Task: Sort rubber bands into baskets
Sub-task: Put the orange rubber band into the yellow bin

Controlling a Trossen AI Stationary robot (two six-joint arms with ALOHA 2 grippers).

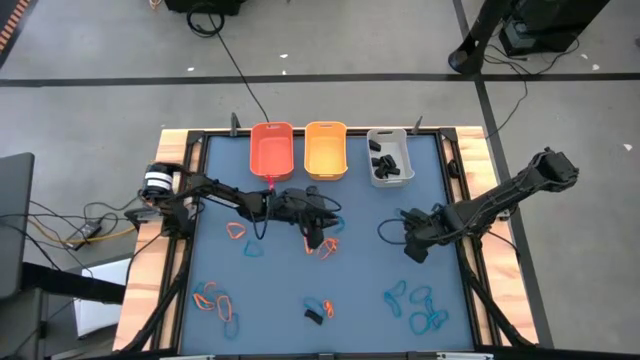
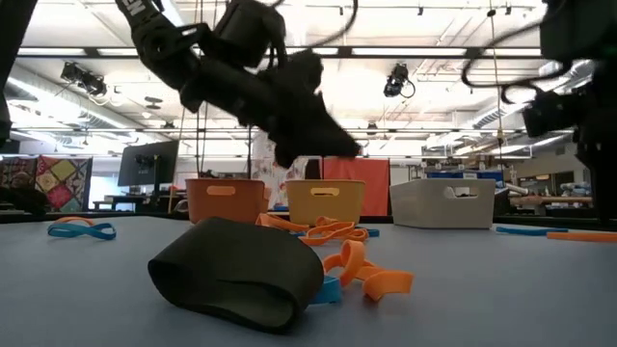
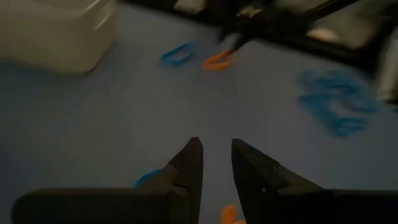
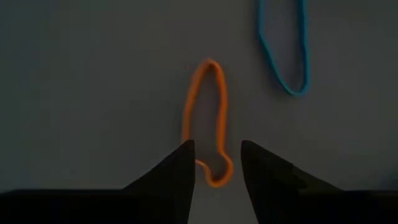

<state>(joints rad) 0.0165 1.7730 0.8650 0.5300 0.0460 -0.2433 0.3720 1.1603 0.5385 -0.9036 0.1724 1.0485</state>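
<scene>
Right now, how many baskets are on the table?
3, in a row along the table's far edge: orange basket on the left, yellow-orange basket in the middle, grey-white basket on the right, holding black bands.

a blue worktop (image 1: 360,230) with a wood edge sits on a grey floor (image 1: 90,60). a black cable (image 1: 235,70) runs off toward 11 o'clock. a patchwork quilt (image 2: 60,183) hangs at 9 o'clock.
</scene>
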